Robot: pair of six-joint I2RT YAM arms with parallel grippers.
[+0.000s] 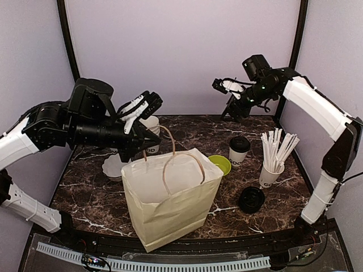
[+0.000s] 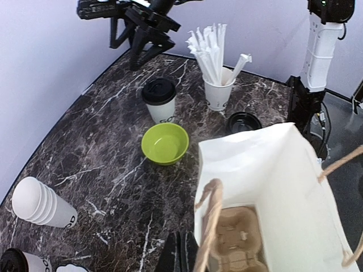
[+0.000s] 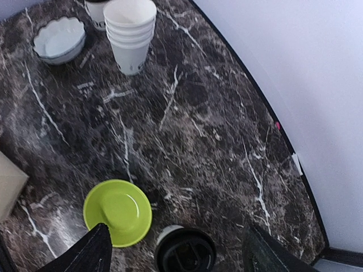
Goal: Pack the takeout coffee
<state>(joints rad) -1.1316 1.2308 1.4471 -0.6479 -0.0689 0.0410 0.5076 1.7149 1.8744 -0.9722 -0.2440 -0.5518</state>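
Top external shows the takeout coffee [image 1: 239,149] right of the paper bag [image 1: 170,209], past the green bowl [image 1: 220,164], so w/ right gripper [image 3: 180,252] spread wide above it I aim straight down, grip below the lid [image 1: 239,141], keep it upright; left gripper [image 1: 148,103] sits closed at bag's rear-left.

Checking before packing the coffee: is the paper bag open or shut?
Open: the paper bag stands upright, mouth spread, with a cardboard cup carrier visible at its bottom.

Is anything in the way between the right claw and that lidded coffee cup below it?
Nothing visible. The open right gripper hangs above the coffee cup; the green bowl sits off to one side.
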